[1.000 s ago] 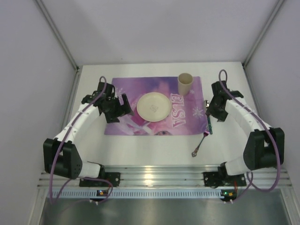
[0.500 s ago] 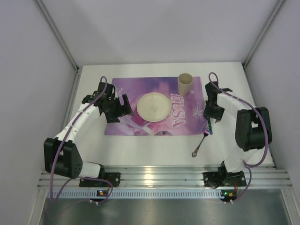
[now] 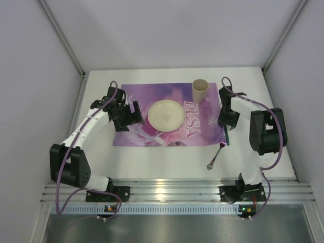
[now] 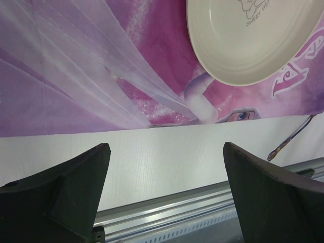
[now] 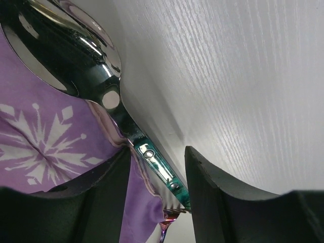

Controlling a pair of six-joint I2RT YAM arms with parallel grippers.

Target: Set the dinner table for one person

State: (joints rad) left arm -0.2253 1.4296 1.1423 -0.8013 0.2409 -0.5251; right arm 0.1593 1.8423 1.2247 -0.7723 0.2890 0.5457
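I count one plate [image 3: 165, 115], one cup [image 3: 199, 90], one mat [image 3: 142, 96] and two utensils: a spoon [image 5: 86, 45] and a thinner piece [image 3: 214, 158]. The table [image 3: 167, 154] – plain white (faintly grained) – lies beneath both pincers. The left pincer [image 4: 166, 152] is spread wide; the right pincer [image 5: 157, 151] is apart, straddling the spoon's handle.

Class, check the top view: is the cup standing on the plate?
No, the cup stands on the mat's far right corner, apart from the plate.

dinner table [image 3: 167, 157], plain white, flat, rectangular, aluminium-edged
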